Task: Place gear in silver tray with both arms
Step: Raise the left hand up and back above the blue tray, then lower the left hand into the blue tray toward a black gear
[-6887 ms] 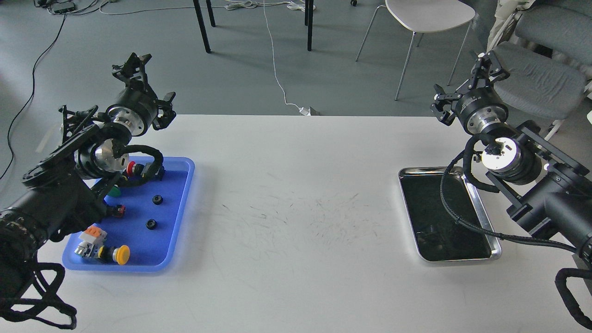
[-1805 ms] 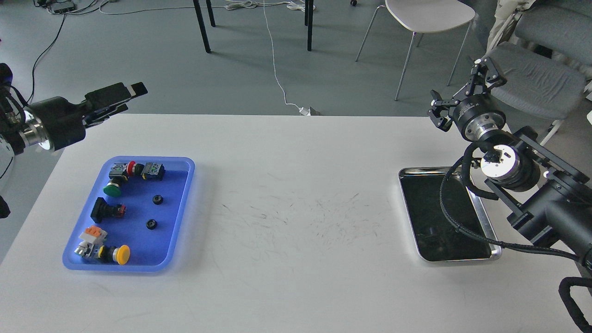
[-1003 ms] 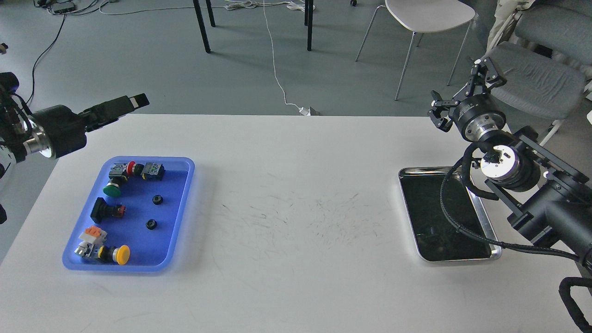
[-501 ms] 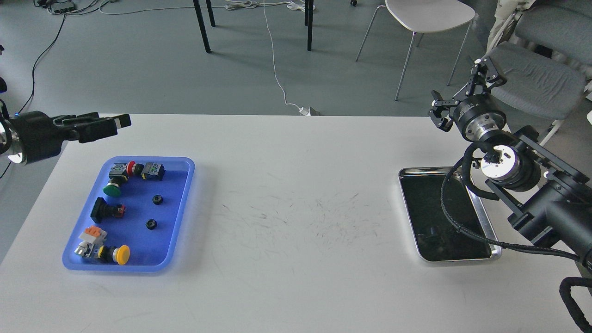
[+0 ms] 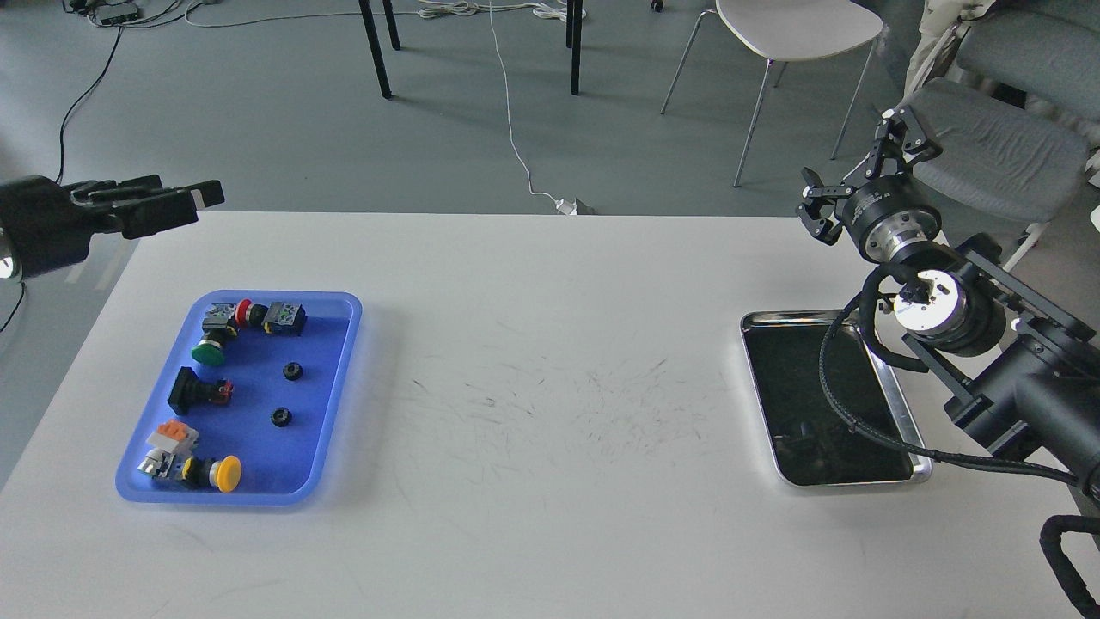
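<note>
Two small black gears [image 5: 292, 371] [image 5: 280, 417] lie in the blue plastic tray [image 5: 344, 378] at the table's left. The silver tray [image 5: 846, 483] lies at the right with nothing in it, its dark bottom mirroring my right arm. My left gripper [image 5: 196, 198] hovers above the table's far left corner, beyond the blue tray, pointing right. It is seen side-on, so I cannot tell its jaw gap. My right gripper [image 5: 859, 163] is raised past the table's far right edge, above and behind the silver tray. It is open and empty.
The blue tray also holds several push-button switches: a green one [image 5: 209, 351], a red one [image 5: 243, 312], a yellow one [image 5: 225, 474] and a black one [image 5: 191, 391]. Chairs [image 5: 795, 30] and table legs stand on the floor behind the table.
</note>
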Controlling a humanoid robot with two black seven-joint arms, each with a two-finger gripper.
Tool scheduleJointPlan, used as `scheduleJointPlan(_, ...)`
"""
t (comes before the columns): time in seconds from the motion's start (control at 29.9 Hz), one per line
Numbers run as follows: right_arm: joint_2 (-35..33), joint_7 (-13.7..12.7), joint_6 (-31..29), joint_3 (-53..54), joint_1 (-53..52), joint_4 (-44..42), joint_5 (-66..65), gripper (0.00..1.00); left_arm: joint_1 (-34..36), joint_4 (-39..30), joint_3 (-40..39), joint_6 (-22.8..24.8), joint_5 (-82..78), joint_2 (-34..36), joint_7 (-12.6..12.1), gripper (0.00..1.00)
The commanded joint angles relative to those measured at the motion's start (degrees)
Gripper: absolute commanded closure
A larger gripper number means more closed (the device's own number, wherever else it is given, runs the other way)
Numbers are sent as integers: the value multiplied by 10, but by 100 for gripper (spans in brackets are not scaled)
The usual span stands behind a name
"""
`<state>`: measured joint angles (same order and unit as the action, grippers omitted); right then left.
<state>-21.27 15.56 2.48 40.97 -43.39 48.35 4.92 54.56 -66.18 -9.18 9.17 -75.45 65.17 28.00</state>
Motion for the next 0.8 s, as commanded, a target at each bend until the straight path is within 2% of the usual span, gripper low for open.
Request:
scheduleJointPlan(0.0,1,0,0,0,0,0,0,1,2,-3,-2,-5,-1,2,0,1)
scheduleJointPlan(0.3,0,0,1,-1,0,0,-16,1,-15,-30,3,-29,-174,-9,0,1)
scheduleJointPlan(0.77,0,0,1,1,6,2,-19,1,-38,-30,11,-43,-243,-83,0,1)
